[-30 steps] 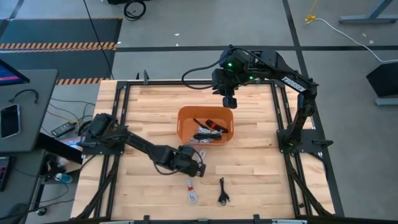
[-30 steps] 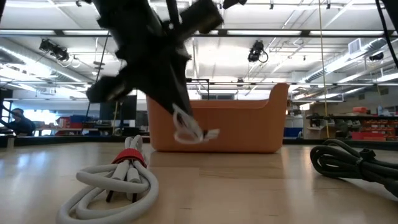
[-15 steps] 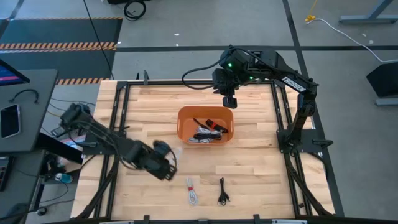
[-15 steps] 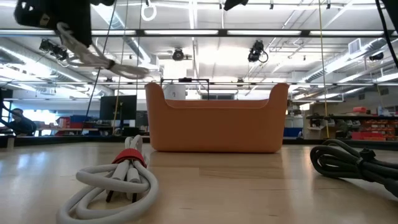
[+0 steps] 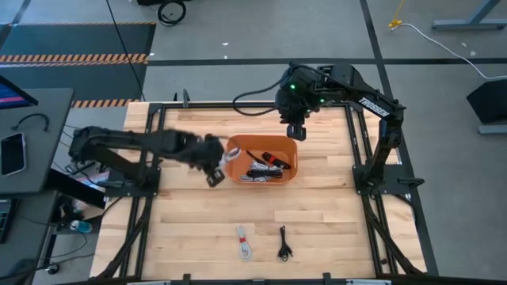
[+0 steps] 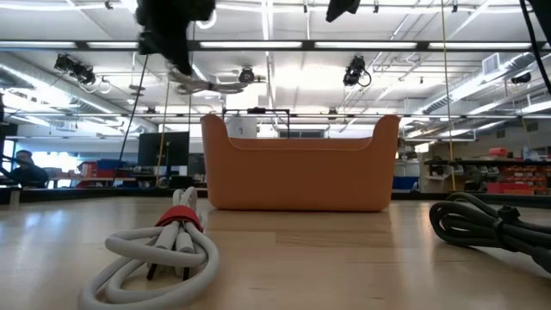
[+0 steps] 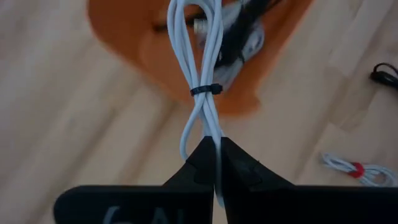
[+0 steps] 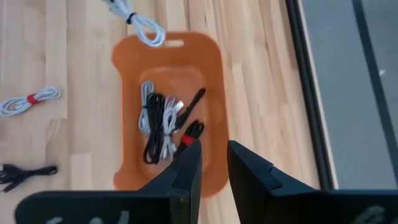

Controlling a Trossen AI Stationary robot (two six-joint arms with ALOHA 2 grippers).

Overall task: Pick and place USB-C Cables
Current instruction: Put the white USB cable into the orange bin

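Cable delivery under way: a white cable [image 7: 204,74] is held pinched in the closed left gripper [image 5: 215,168], raised beside the left rim of the orange bin [image 5: 234,144].

Several cables [image 8: 163,124] are already piled in the bin; a white one with a red band [image 5: 244,242] and a black one [image 5: 283,244] are left on the table [image 5: 333,206] near its front edge. The right gripper [image 5: 295,131] is parked above the bin's far rim, fingers slightly apart and empty. Next, the load likely needs carrying over the bin and releasing.
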